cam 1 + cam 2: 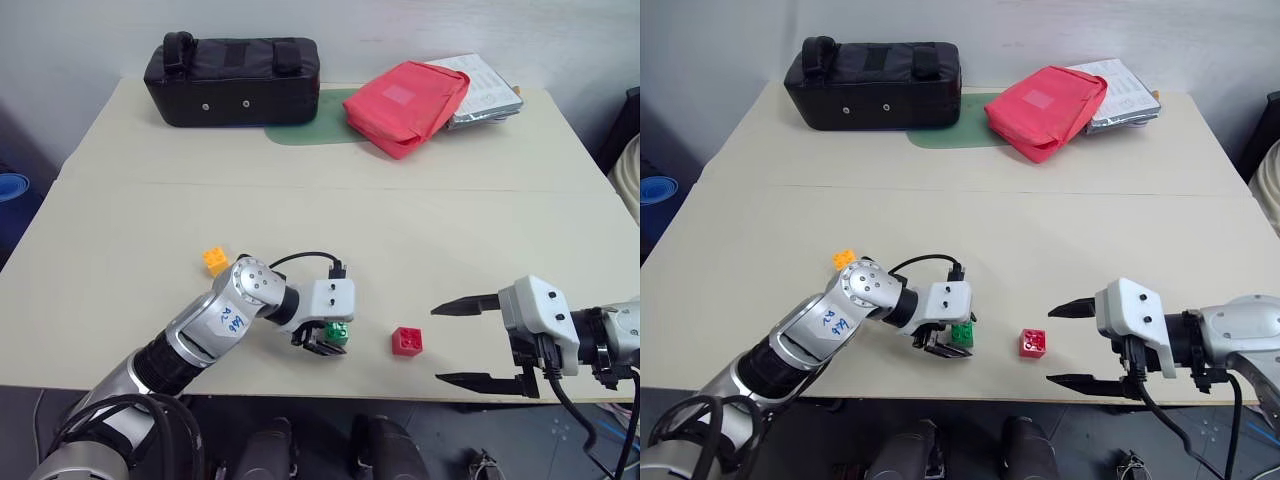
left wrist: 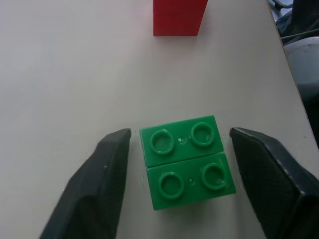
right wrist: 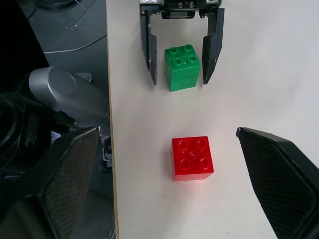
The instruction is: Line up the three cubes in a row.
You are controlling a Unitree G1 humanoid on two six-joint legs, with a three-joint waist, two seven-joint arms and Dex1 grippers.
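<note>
The small orange-yellow studded plastic brick (image 1: 215,260) is sitting on the pale tabletop (image 1: 300,215) just behind the left arm. The left gripper (image 3: 178,74) is standing parted around the small green studded plastic brick (image 2: 185,162), a slim gap showing on each side, so it is not clamping it. To its right, the small red studded plastic brick (image 3: 192,158) is resting near the table's front edge, and the right gripper (image 1: 470,343) is hovering wide open beside it, touching nothing.

Green and red cubes (image 1: 335,333) near table (image 1: 120,240) front edge, orange-yellow one farther back (bags (image 1: 232,80) behind, well apart).
</note>
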